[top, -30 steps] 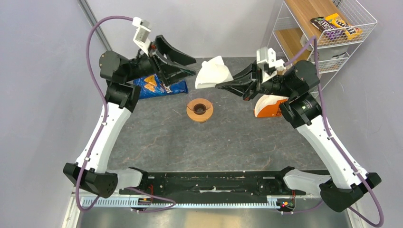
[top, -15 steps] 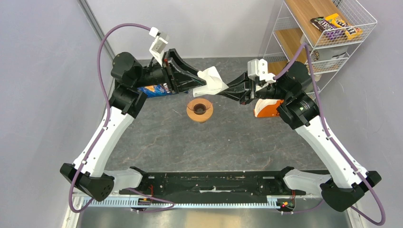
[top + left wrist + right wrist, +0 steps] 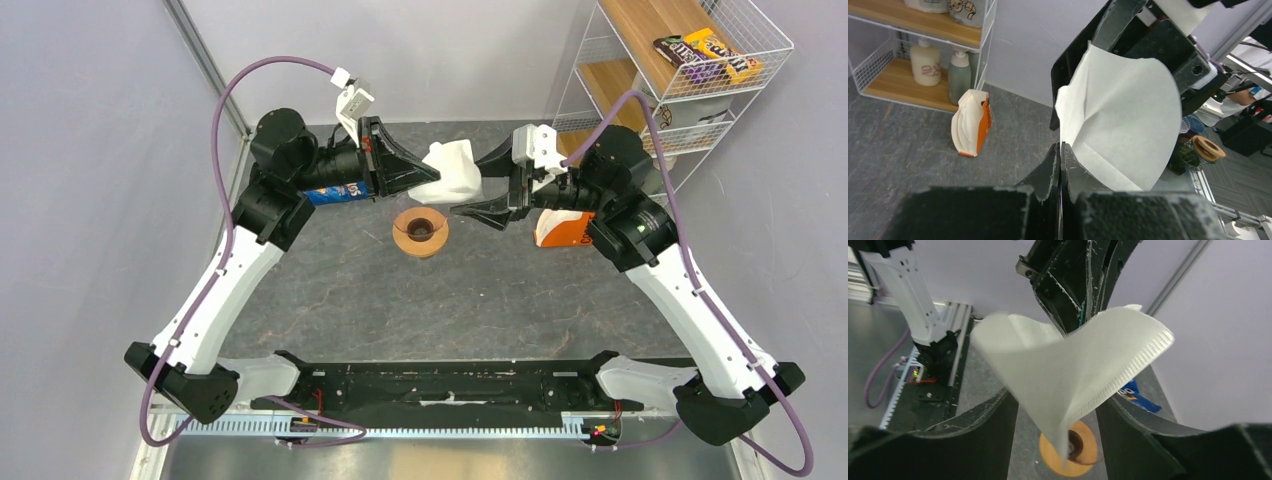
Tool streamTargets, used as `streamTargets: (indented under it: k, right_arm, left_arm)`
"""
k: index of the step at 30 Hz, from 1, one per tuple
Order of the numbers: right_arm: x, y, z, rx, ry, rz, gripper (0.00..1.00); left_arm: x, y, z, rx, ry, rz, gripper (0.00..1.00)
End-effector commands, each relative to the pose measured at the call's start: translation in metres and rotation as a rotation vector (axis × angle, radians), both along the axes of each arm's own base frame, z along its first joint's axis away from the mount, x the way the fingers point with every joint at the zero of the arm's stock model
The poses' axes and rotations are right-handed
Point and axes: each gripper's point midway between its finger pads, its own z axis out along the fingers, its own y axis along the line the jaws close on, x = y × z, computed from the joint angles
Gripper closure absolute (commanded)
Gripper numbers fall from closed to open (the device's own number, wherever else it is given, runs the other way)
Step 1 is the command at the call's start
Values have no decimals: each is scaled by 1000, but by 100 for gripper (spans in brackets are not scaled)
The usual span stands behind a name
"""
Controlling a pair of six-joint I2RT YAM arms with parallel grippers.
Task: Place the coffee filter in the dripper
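The coffee filter (image 3: 456,168), a white paper cone, hangs in the air just behind the dripper (image 3: 420,231). My left gripper (image 3: 434,184) is shut on the filter's left edge; in the left wrist view its jaws (image 3: 1060,150) meet on the paper (image 3: 1123,110). From the right, my right gripper (image 3: 470,188) stands open around the filter. In the right wrist view the filter (image 3: 1073,360) hangs between the spread fingers (image 3: 983,430), its point over the orange dripper (image 3: 1085,452) below.
An orange-and-white pack (image 3: 562,226) lies under the right arm and also shows in the left wrist view (image 3: 970,122). A blue snack bag (image 3: 335,190) lies under the left arm. A wire shelf (image 3: 690,70) with bottles stands at the back right.
My left arm reached right and its gripper shut on the filter. The right gripper, which held the filter, opened and let it go.
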Motion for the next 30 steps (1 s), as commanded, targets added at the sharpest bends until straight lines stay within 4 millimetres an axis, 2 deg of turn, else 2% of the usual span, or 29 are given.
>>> streamTargets:
  k: [1,4,7,12,16,20,23,25,27,28,30]
  right_arm:
    - [6,-14,5,-63,-51,-104,29]
    - [12,-17,-7,-119,-36,-133,23]
    - [25,-16,-12,-140,-23,-177,21]
    - [46,-11,-22,-189,-65,-252,18]
    - [49,-8,-23,-198,-88,-260,27]
    - [56,-6,-26,-215,-107,-283,45]
    - [65,-6,-24,-220,-109,-329,51]
    - [71,-8,-23,-223,-117,-363,50]
    - [78,-9,-22,-223,-130,-404,38]
    - [80,-9,-24,-233,-140,-411,36]
    - [82,-8,-26,-245,-157,-416,36]
  left_arm:
    - [6,14,13,32,-102,126,98]
    - [17,21,7,63,-85,213,98]
    - [20,20,4,59,-26,230,98]
    - [30,17,-1,27,161,276,98]
    - [40,21,-4,10,249,353,98]
    - [46,19,-6,-10,326,378,98]
    - [48,18,-12,-2,372,391,98]
    - [49,19,-19,4,414,412,98]
    - [54,21,-24,-5,473,448,98]
    - [56,21,-25,-14,503,459,98]
    - [59,21,-26,-34,559,477,98]
